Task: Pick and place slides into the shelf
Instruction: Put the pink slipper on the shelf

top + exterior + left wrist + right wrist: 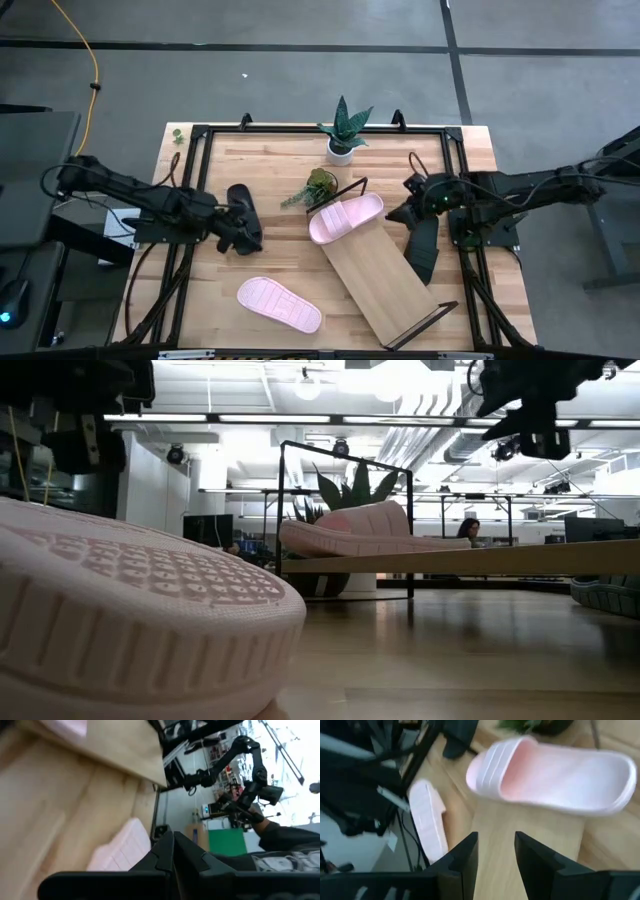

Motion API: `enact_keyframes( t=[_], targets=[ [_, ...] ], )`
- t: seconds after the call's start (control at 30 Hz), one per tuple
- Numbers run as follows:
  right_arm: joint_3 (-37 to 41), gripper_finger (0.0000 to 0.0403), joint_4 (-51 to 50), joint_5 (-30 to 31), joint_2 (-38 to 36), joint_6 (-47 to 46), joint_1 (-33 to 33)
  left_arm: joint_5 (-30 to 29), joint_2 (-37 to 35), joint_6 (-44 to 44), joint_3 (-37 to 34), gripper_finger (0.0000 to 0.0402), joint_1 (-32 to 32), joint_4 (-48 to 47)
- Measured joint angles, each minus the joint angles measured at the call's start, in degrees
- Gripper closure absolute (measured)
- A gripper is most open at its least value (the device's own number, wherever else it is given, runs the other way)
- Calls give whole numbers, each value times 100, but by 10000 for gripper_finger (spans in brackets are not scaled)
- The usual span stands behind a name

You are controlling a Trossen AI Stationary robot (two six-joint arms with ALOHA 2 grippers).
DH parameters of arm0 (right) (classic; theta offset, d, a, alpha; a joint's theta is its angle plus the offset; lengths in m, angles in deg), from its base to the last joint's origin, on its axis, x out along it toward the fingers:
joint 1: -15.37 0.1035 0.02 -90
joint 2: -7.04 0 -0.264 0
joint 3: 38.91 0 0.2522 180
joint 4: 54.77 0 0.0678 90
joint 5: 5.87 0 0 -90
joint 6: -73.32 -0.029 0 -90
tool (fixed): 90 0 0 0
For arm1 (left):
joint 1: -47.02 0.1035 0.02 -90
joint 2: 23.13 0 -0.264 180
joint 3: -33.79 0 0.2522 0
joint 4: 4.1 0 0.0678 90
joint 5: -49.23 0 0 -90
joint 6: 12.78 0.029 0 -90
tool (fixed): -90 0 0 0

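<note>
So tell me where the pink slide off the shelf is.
In the high view, the pink slide lies on the table near its front edge, left of the shelf.

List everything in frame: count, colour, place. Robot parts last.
Pink slide on shelf: one, light pink, at the shelf's far end.
Pink slide on table: one, light pink, sole up, near front edge, left of the shelf.
Black slide by left arm: one, black, on the table beside the left gripper.
Black slide by right arm: one, black, on the table right of the shelf.
Shelf: one, light wood with black wire ends, lying diagonally mid-table.
Potted plant in white pot: one, green, far edge.
Small plant: one, green, dark pot, beside the shelf's far end.
Table: one, light wood, black frame.
Left gripper: shut, empty, by the black slide.
Right gripper: open, empty, above the shelf's far end.
</note>
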Motion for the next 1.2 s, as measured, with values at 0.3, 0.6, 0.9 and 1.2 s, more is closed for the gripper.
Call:
enact_keyframes(
  t=[0.3,0.6,0.9,1.2],
  targets=[
    [2,284,-395,266,0,2,801,548,576,-1924,112,401,-748,-14],
    [2,284,-395,427,0,1,1387,461,667,-2857,112,401,-1507,-18],
    [2,284,-395,952,0,-19,1930,-308,667,-3300,112,394,-1940,-41],
    [2,284,-394,1376,0,-154,2204,-229,843,-3756,110,267,-2069,-15]
  ],
)
